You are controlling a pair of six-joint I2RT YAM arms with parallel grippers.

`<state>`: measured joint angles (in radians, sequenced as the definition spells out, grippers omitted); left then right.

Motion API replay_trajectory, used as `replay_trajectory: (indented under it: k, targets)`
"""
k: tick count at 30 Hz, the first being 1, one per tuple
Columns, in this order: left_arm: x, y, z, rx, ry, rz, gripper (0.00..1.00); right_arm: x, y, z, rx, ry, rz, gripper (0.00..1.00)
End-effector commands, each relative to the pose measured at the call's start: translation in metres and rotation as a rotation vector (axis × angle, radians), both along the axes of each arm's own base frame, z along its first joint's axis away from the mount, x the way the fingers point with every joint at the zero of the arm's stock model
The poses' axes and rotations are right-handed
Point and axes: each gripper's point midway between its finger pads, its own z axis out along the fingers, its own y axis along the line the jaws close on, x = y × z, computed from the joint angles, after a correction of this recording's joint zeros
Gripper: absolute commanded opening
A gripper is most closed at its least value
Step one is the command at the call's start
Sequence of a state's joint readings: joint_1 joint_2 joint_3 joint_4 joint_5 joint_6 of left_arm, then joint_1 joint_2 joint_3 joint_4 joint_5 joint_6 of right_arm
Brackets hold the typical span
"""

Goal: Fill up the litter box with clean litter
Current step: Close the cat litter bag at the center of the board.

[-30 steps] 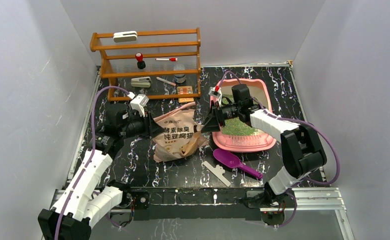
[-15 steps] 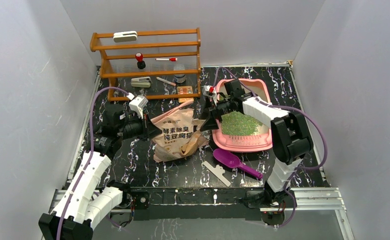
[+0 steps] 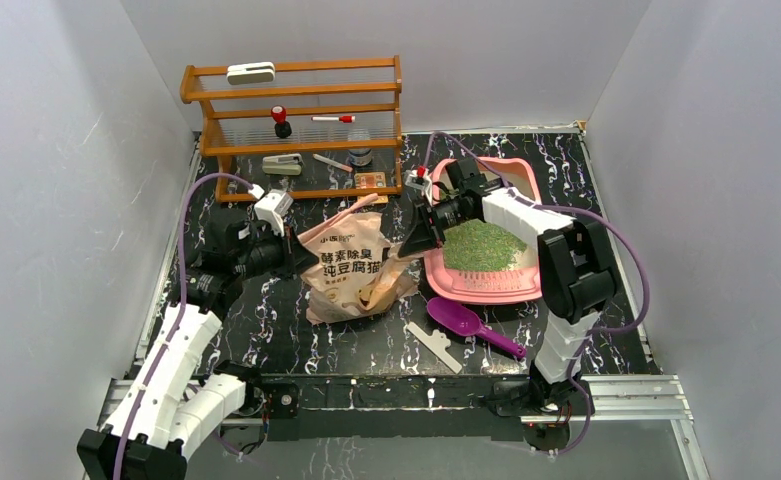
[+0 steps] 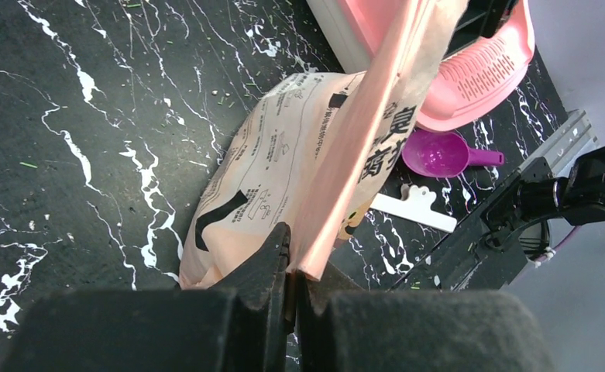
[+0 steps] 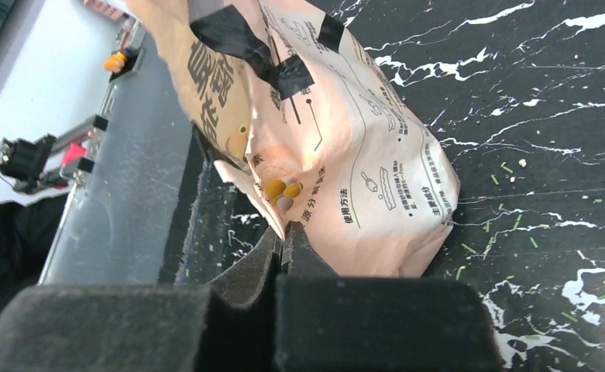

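Your left claw [image 4: 291, 260] is clenching a thin upper edge of the beige litter bag [image 4: 268, 178], with the jaws pressed together on a fold of film. Your right claw [image 5: 282, 246] is pinching the bag's opposite edge the same way, well above the counter [image 5: 562, 93]. Both holds are looking shallow. If you are lifting from here, the film may be sliding out of one claw and the bag swinging down sideways.

The bag is being held upright between the arms, just beside the litter box [image 3: 486, 293], and the box's left rim is sitting close to the right claw. In swinging the bag over, you are risking a knock on that rim that would shift the tray.

The clean litter [image 3: 481, 245] is lying as a green patch inside the box, covering only part of its floor, and stray granules are dotting the counter. If the bag's mouth is opening short of the tray, you are spilling more there. The purple scoop [image 3: 458, 318] is lying just in front of the box, under any drop.
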<state>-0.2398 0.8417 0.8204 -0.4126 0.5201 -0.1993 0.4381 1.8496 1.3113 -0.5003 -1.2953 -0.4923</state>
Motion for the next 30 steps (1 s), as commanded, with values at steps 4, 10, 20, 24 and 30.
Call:
replay_trajectory:
  k: [4, 10, 20, 24, 30]
  targets:
    - [0.019, 0.012, 0.05, 0.033, -0.15, -0.015, 0.0, -0.026, -0.001, 0.087, 0.07, 0.147, 0.008, 0.0]
    - [0.02, 0.028, 0.053, 0.023, -0.104, -0.016, 0.0, -0.046, -0.009, 0.093, 0.027, 0.285, 0.01, 0.0]
    - [0.017, 0.029, 0.031, -0.023, 0.017, -0.026, 0.0, -0.057, -0.019, 0.017, -0.182, 0.419, -0.076, 0.02]
    - [0.01, 0.019, 0.032, -0.071, 0.068, -0.11, 0.0, -0.048, -0.014, 0.02, -0.191, 0.432, -0.082, 0.33]
    - [0.009, 0.009, 0.045, -0.125, 0.072, -0.186, 0.0, -0.036, -0.003, 0.05, -0.109, 0.261, -0.087, 0.62]
